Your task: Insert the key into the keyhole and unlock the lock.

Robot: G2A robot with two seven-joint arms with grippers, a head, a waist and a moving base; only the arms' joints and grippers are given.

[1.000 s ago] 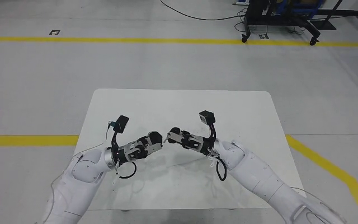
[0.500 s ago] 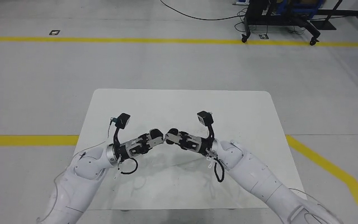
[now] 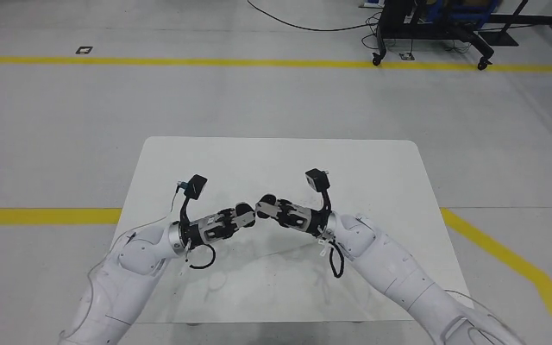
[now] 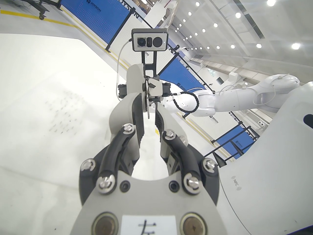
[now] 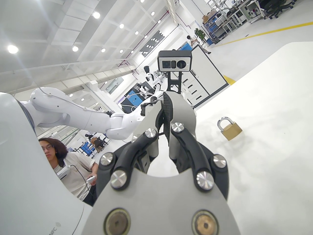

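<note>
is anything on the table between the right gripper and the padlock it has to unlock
Nothing visible does. In the right wrist view the brass padlock with a silver shackle lies on the white table, apart from the right gripper, and no object shows between them.

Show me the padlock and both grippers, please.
padlock (image 5: 232,131): right wrist view, on its brass body.
left gripper (image 4: 148,99): left wrist view, between its fingertips.
right gripper (image 5: 163,102): right wrist view, between its fingertips.
</note>
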